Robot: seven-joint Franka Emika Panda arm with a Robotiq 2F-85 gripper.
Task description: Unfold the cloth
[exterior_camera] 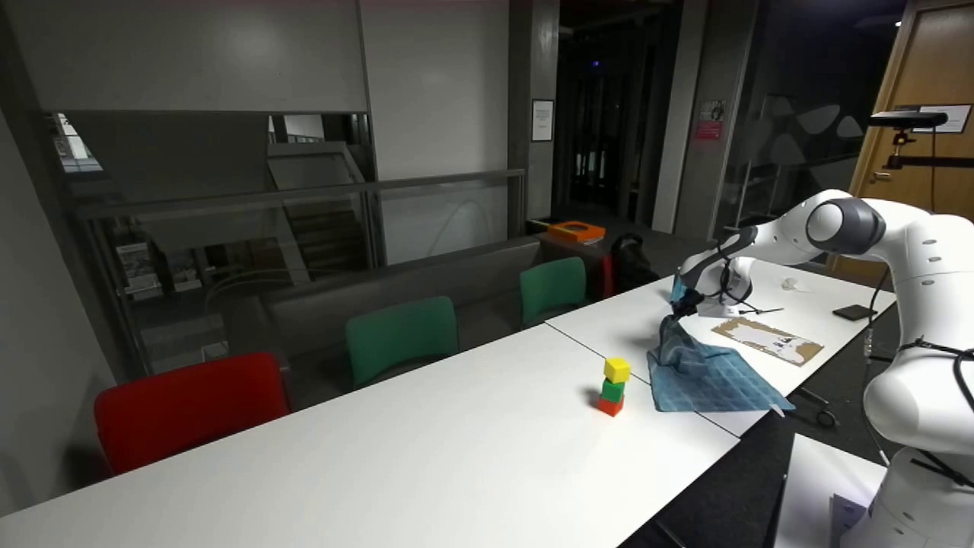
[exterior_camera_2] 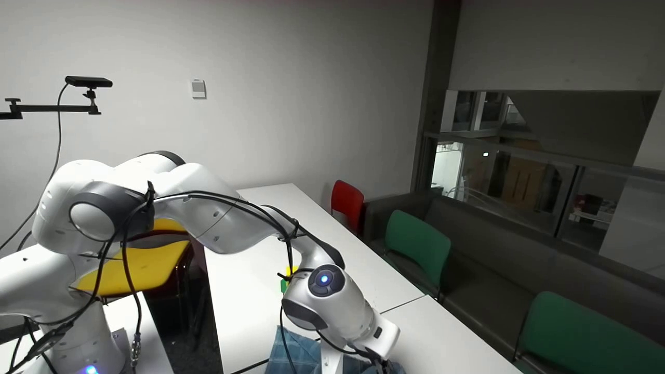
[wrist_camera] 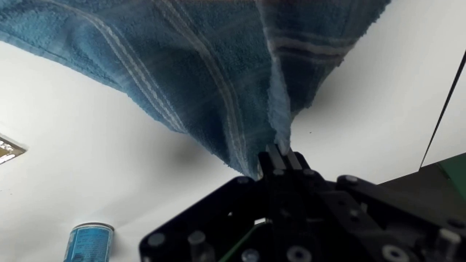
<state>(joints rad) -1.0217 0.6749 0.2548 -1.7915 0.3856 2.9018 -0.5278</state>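
Gripper (wrist_camera: 284, 155) pinches a bit of cloth (wrist_camera: 196, 87), most of rest on tbl (exterior_camera: 456, 434). Blk stack (exterior_camera: 612, 390) nr cloth; blue can (wrist_camera: 90, 243) well apart.

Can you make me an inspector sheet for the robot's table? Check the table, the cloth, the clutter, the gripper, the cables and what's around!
Surface: white tabletop, dark seam across it.
Job's things: blue cloth, partly spread out, one part lifted; a corner seems to poke past the edge.
Clutter: block stack, yellow over green over red; blue can; brown-and-white sheet; dark flat thing, too small to name.
Gripper: shut on the cloth.
Cables: black, running along the arm.
Surroundings: red chair, green chairs, yellow chair, dark sofa.
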